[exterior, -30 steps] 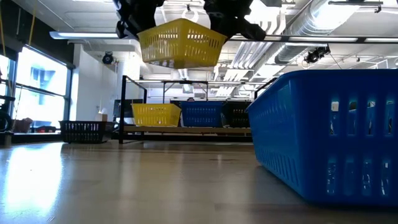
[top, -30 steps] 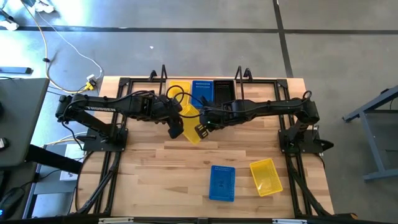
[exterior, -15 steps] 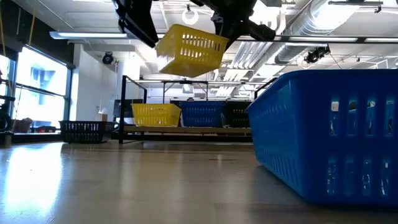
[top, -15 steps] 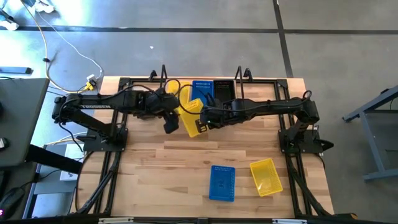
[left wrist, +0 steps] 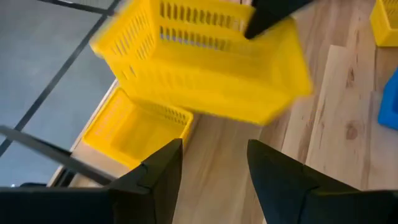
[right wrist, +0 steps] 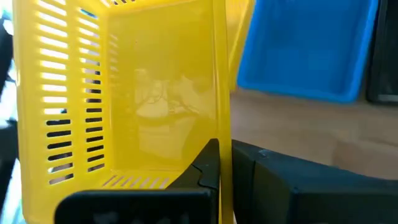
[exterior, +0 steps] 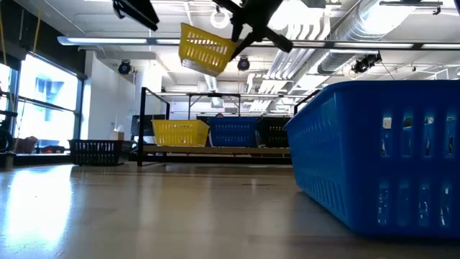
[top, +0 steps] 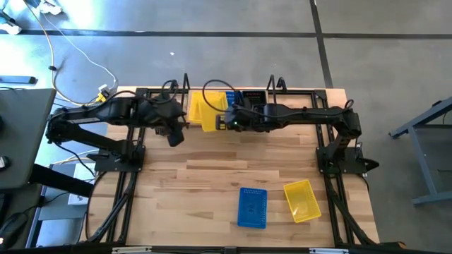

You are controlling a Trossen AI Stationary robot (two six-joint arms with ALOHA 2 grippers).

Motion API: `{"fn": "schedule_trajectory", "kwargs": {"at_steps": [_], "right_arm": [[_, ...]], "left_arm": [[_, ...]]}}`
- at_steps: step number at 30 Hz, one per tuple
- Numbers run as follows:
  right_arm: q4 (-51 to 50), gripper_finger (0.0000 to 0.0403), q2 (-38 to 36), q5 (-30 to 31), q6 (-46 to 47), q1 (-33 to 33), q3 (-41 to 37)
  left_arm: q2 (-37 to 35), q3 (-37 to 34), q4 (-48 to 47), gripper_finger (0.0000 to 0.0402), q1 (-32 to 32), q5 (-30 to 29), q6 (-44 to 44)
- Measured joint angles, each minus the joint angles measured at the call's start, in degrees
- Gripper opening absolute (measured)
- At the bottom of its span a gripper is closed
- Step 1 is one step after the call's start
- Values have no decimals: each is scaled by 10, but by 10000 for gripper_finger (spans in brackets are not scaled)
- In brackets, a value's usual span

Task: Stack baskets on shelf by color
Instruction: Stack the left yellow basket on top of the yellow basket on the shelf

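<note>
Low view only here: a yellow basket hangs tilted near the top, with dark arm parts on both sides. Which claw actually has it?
Observer: The right claw is shut on one wall of the carried yellow basket, with the wall between its fingers.
Operator: And the left one?
Observer: The left claw is open and empty, apart from that basket and pointing toward it.
Operator: Is it above the matching colour?
Observer: The left wrist view shows the shelved yellow basket beneath the carried one, at the end of the shelf.
</note>
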Motion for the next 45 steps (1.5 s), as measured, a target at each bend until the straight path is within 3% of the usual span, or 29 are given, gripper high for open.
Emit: {"fn": "schedule_trajectory", "kwargs": {"at_steps": [14,20,33,45], "right_arm": [[214,0,18,123,1,-38,0],[263,0,52,115,11,-48,0],[255,0,121,47,26,-56,0],[232,0,156,11,27,-77,0]], "left_arm": [[-65,0,-91,170,-1,0,-1],[-67,0,-92,170,-1,-1,0],[-67,0,-90,170,-1,-60,-5],[-67,0,-87,170,-1,-65,-25]]}}
